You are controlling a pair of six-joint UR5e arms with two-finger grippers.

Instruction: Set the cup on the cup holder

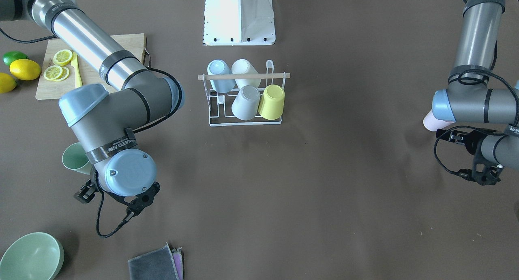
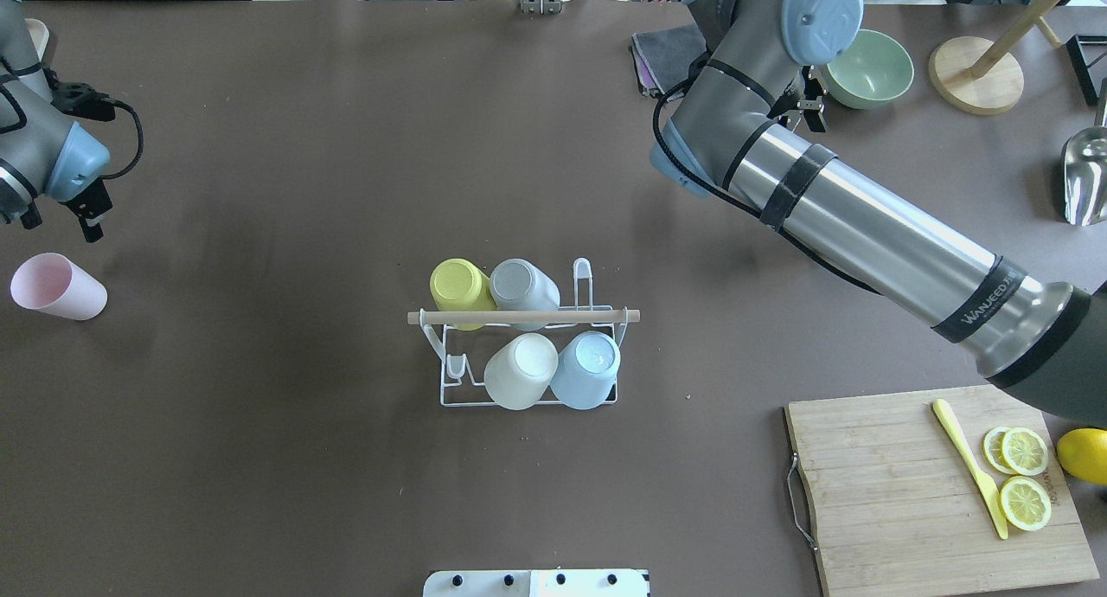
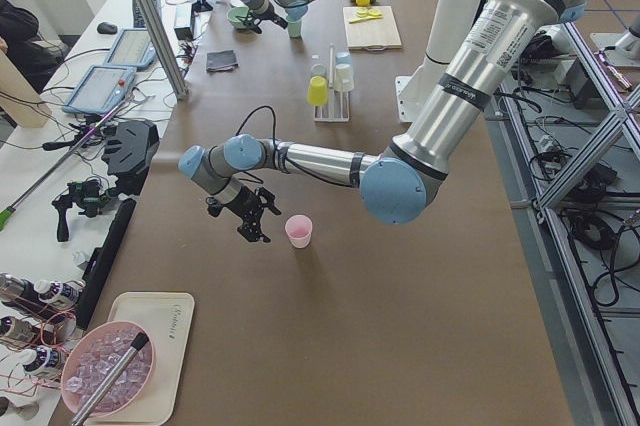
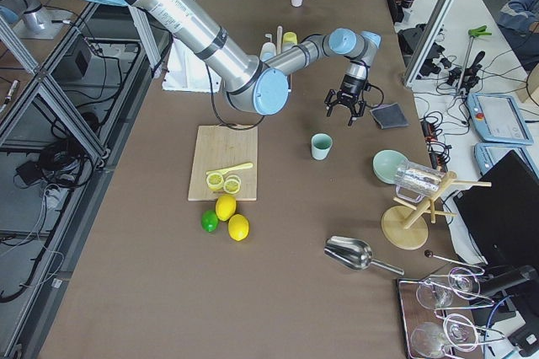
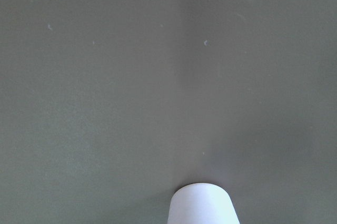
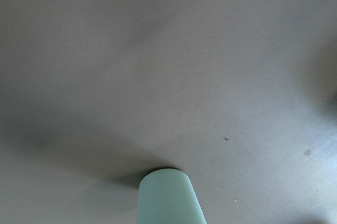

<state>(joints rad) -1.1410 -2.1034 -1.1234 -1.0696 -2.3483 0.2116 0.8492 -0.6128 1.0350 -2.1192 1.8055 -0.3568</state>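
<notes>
The cup holder (image 2: 443, 401), a white wire rack with a wooden rod (image 2: 523, 317) across its top, stands mid-table and carries yellow, grey, white and light blue cups. A pink cup (image 2: 56, 285) stands near the table's left end. My left gripper (image 3: 250, 218) hangs just beyond it, open and empty. A mint green cup (image 1: 75, 158) stands by my right wrist, and the right arm hides it in the overhead view. My right gripper (image 4: 344, 112) hovers beside the green cup (image 4: 321, 146), open and empty. Each wrist view shows only its cup's end: pink (image 5: 202, 205), green (image 6: 168, 197).
A cutting board (image 2: 899, 493) with lemon slices and a yellow knife lies at the near right, with lemons and a lime (image 1: 14, 57) beside it. A green bowl (image 2: 869, 67) and folded cloths (image 2: 666, 56) sit at the far right. The robot's white base (image 1: 239, 16) stands in front of the rack.
</notes>
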